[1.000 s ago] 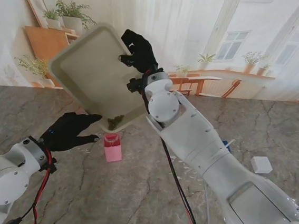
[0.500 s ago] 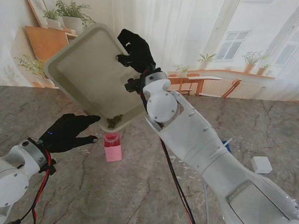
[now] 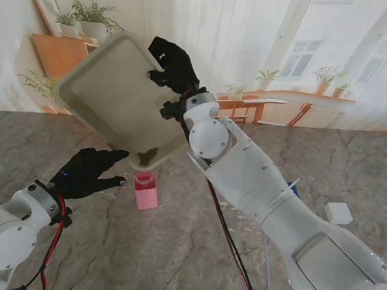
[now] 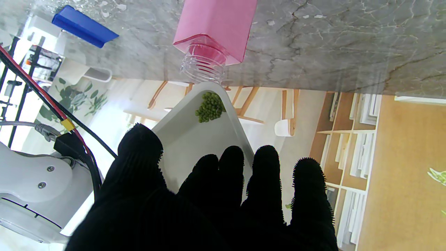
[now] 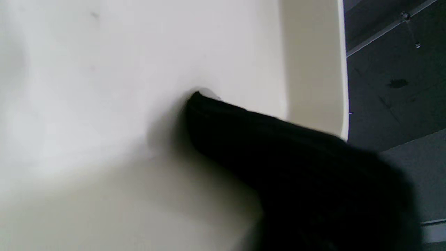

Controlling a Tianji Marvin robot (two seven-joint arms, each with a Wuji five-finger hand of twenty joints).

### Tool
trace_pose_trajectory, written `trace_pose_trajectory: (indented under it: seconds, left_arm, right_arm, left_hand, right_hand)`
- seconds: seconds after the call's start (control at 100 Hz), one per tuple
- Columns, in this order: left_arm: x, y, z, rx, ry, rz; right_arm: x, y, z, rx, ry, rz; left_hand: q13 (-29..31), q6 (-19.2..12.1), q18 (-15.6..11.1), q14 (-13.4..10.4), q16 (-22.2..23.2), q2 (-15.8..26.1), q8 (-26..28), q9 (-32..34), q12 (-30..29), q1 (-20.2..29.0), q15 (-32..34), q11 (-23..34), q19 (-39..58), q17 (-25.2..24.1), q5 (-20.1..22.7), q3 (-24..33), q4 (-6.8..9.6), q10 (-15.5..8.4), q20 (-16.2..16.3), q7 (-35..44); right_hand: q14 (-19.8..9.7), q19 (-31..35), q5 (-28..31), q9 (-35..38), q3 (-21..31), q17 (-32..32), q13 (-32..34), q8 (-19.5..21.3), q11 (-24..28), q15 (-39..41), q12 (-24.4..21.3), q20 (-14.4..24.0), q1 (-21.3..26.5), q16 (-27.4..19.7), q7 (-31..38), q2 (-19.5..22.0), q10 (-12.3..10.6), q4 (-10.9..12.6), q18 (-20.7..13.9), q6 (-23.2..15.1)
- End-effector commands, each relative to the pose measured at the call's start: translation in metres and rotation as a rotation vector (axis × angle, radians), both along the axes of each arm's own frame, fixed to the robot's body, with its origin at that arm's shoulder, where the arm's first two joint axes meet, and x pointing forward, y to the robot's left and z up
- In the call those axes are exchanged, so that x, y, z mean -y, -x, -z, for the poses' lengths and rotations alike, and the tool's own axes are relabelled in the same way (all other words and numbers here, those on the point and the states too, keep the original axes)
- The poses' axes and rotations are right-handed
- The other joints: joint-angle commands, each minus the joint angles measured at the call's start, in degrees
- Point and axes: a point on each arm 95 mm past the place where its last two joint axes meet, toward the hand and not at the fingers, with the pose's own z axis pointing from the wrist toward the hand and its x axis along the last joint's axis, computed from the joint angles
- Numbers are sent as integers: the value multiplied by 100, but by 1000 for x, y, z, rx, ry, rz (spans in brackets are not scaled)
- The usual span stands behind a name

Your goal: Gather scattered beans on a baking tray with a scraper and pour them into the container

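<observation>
The right hand (image 3: 172, 64) grips the far edge of the tray (image 3: 113, 89), holding it steeply tilted above the table (image 3: 329, 165), one finger (image 5: 244, 129) pressed on its inner face. The beans (image 3: 147, 155) sit heaped in the lowest corner, right over the mouth of the pink container (image 3: 146, 190). The left hand (image 3: 85, 169) hovers just left of it, fingers spread, holding nothing.

The cream rectangular plastic baking tray (image 3: 119, 97), gripped at its far edge by the black-gloved right hand (image 3: 170, 64), has been raised slightly and swung a little leftward. The small heap of green beans (image 3: 147, 155) has remained in its lowest corner.
</observation>
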Motion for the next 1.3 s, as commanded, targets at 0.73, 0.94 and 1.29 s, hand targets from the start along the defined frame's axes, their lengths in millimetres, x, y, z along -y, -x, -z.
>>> trace_pose_trajectory:
  seconds: [0.73, 0.94, 1.29]
  left_arm:
    - [1, 5, 3, 0, 4, -5]
    - [1, 6, 3, 1, 5, -9]
    - [1, 8, 5, 1, 5, -15]
  right_arm:
    - [-7, 7, -11, 62, -5, -37]
    - [-7, 9, -12, 77, -3, -39]
    - [-9, 14, -13, 104, 1, -47]
  left_hand:
    - [64, -40, 140, 33, -34, 249, -6, 40, 72, 94, 56, -32, -86, 10, 76, -70, 12, -131, 165, 5]
    - [68, -42, 139, 27, -34, 250, -7, 32, 71, 94, 57, -35, -88, 10, 77, -70, 12, -133, 165, 5]
    - [71, -39, 139, 34, -33, 251, -7, 42, 72, 92, 59, -32, -86, 14, 80, -69, 12, -135, 169, 5]
  right_hand:
    - [-425, 902, 69, 301, 886, 483, 247, 168, 548, 438, 313, 220, 913, 249, 199, 103, -936, 200, -396, -155]
    - [-421, 901, 65, 301, 886, 483, 246, 168, 547, 436, 313, 222, 913, 250, 198, 99, -936, 201, -401, -147]
    - [-426, 901, 67, 308, 891, 487, 254, 167, 548, 435, 313, 223, 911, 250, 198, 97, -936, 203, -403, -153]
